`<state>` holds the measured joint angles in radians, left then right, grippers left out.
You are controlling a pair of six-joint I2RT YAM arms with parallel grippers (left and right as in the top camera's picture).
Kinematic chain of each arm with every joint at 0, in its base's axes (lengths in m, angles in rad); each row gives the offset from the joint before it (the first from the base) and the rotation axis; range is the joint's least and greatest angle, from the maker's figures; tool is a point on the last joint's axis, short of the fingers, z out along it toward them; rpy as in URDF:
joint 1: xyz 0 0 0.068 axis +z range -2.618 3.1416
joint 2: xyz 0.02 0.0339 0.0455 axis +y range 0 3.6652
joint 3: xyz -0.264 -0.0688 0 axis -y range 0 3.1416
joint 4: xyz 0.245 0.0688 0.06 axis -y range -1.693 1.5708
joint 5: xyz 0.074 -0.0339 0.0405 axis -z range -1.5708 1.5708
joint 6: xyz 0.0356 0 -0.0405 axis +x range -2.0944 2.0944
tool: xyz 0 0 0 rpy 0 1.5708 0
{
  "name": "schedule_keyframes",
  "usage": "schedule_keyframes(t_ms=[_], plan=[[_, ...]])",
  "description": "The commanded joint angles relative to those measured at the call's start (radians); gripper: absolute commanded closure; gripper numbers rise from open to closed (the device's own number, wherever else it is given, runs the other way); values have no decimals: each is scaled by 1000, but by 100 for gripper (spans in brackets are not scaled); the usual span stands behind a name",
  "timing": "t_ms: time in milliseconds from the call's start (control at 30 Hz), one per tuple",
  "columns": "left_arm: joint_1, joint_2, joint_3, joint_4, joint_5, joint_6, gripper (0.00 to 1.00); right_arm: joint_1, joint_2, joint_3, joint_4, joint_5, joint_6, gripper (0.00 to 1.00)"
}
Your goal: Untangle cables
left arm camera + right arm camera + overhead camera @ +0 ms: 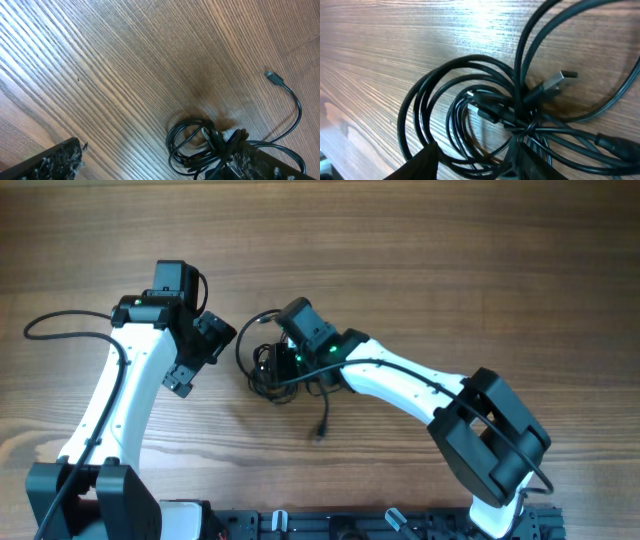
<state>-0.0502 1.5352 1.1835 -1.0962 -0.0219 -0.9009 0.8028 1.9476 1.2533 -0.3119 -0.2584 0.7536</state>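
Observation:
The cables (262,372) lie in a dark tangled coil mid-table, and one loose end with a small plug (320,435) trails toward the front. My right gripper (278,362) is down on the coil. In the right wrist view its fingers (422,162) stand half apart with several strands of the cables (485,105) crossing between them; whether they pinch is not clear. A silvery plug (561,79) sticks out of the knot. My left gripper (208,358) is just left of the coil, wide open and empty (155,162), held above the table and clear of the cables (192,145).
A thicker black wire (60,320) loops from the left arm across the wooden table (450,260) at the far left. A dark frame rail (330,525) runs along the front edge. One cable end with a plug (274,77) lies apart from the coil.

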Motion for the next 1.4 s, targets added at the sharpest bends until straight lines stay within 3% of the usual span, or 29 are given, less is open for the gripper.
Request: schedule_keyframes(t_ms=[0, 100, 567, 767, 967, 1100, 1233, 1367], plan=[[5, 8, -8, 1, -13, 8, 0, -2, 14, 3, 2, 105, -21, 51], [5, 8, -8, 1, -13, 8, 0, 0, 24, 3, 2, 132, -20, 57], [5, 8, -8, -1, -12, 8, 0, 10, 93, 3, 2, 158, -18, 64], [5, 8, -8, -1, 10, 8, 0, 10, 95, 3, -3, 158, -18, 77], [5, 8, -8, -1, 25, 8, 0, 10, 108, 3, -2, 158, -18, 78], [3, 8, -8, -1, 48, 8, 0, 10, 123, 3, -3, 144, -18, 95], [2, 8, -8, -1, 97, 10, 0, 8, 104, 9, -4, 93, -18, 96], [2, 8, -8, 35, 303, 215, 0, 5, -7, 24, -51, 62, -21, 96]])
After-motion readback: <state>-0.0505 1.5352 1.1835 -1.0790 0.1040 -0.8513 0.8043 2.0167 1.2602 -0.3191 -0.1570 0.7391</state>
